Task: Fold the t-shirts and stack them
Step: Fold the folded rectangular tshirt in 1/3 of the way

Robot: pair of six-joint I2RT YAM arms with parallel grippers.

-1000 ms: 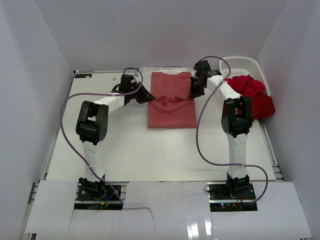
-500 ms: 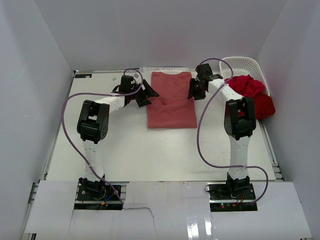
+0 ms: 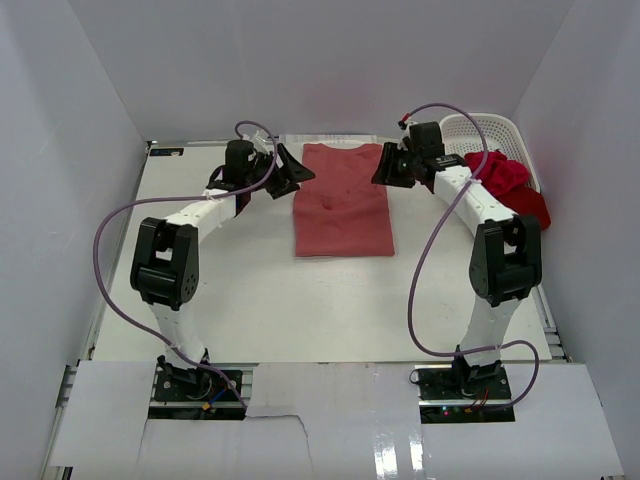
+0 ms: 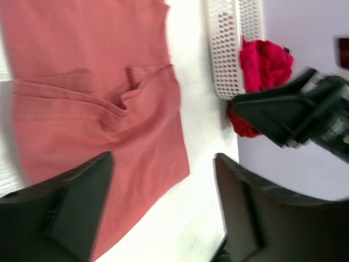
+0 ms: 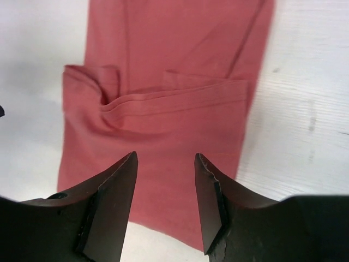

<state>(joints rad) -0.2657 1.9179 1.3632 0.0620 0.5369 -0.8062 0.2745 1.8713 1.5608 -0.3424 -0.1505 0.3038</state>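
The salmon shirt (image 3: pixel 343 205) is laid flat on the table (image 3: pixel 230 290), at the far middle, between the two grippers. It is folded into a narrow rectangle whose long axis runs from near to far, square to the table edges. A folded hem is seen crossing it about midway, with a small pucker close to the centre. Which end carries the collar cannot be made out with certainty.

The left gripper (image 3: pixel 292 172) is held just beside the shirt's far left edge, its fingers spread wide with nothing between them. The right gripper (image 3: pixel 384 167) is held at the far right edge, its fingers parted and nothing clamped. In the right wrist view the cloth is seen lying flat below the gap.

The crimson shirt (image 3: pixel 497 170) is bunched at the far right, touching the near end of the white basket (image 3: pixel 490 128). Whether any of it lies inside cannot be told. The darker red shirt (image 3: pixel 527 208) is heaped just near of it, against the right wall. No long axis can be given for either heap, and both are partly hidden behind the right arm. In the left wrist view the salmon shirt is cut off by the fingers and the frame, and the right side is blurred.
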